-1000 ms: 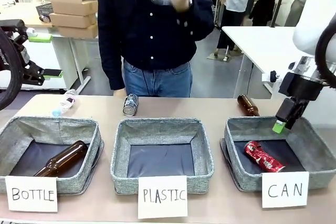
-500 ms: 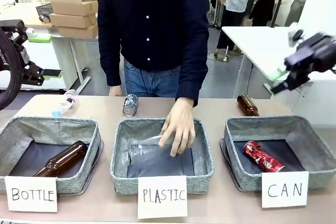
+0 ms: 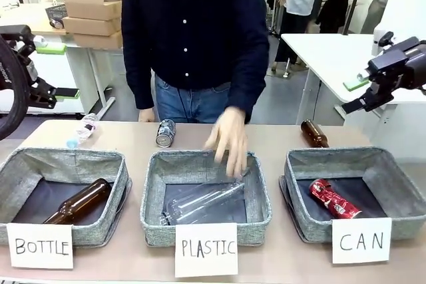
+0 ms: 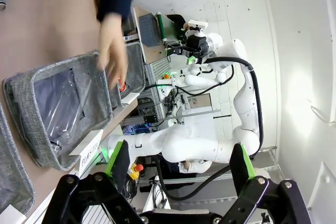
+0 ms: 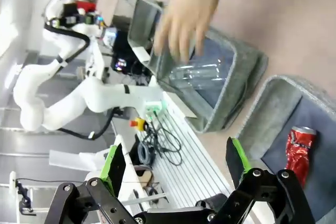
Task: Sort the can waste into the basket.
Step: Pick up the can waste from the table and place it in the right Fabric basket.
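A dented red can (image 3: 334,198) lies on the dark floor of the grey basket (image 3: 333,156) signed "CAN"; in the right wrist view the same red can (image 5: 299,148) shows at the lower right. A dark blue and silver can (image 3: 165,132) lies on the table behind the middle basket. High above the CAN basket's far right corner, my right gripper (image 3: 353,96) is open and holds nothing; its green-padded fingers frame the right wrist view (image 5: 175,156). My left gripper (image 3: 60,70) stays at the far left, open and empty (image 4: 178,166).
A person's hand (image 3: 229,141) hovers over the PLASTIC basket (image 3: 152,191), where a clear bottle (image 3: 203,203) lies. One brown bottle (image 3: 80,201) rests in the BOTTLE basket, another brown bottle (image 3: 314,132) lies behind the CAN basket, and a clear bottle (image 3: 81,130) lies at the table's far left.
The person brought a clear bottle down into the PLASTIC basket, let go and is lifting the hand. My right gripper rose from above the CAN basket up to the right. The left arm stayed still.
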`<state>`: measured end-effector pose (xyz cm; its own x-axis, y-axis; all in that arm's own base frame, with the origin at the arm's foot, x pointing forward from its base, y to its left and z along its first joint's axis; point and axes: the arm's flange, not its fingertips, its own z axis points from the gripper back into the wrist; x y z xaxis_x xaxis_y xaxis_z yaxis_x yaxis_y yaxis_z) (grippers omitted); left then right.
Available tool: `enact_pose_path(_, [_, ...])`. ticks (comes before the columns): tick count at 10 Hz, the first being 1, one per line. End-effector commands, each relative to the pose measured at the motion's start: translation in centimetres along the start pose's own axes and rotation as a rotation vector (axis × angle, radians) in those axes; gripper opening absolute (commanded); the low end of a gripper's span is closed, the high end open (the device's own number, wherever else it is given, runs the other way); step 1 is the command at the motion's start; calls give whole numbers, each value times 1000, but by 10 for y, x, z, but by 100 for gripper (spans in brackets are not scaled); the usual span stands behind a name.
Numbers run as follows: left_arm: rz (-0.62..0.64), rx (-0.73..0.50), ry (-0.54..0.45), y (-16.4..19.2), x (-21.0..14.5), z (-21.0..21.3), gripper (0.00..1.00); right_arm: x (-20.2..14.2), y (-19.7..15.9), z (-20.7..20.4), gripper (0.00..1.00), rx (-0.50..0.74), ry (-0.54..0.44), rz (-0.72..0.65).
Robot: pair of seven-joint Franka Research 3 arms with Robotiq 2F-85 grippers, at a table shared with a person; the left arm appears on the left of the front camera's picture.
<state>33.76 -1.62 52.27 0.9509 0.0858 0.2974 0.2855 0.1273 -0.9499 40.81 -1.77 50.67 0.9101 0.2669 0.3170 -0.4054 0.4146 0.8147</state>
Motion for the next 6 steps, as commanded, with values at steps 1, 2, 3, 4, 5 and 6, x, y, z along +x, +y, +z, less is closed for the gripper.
enact_pose_path(1, [-20,-30,-8,-1,1,-2,100,2,-1,5,100,-33,6,10])
enact_pose_path(2, [-20,-30,-8,-1,1,-2,100,2,-1,5,100,-33,6,10])
enact_pose_path(3, [-20,-30,-8,-1,1,-2,100,2,-1,5,100,-33,6,10])
enact_pose_path(4, [-20,-30,-8,-1,1,-2,100,2,-1,5,100,-33,6,10])
enact_pose_path(5, [-20,-30,-8,-1,1,-2,100,2,-1,5,100,-33,6,10])
enact_pose_path(6, [-20,-30,-8,-1,1,-2,100,2,-1,5,100,-33,6,10])
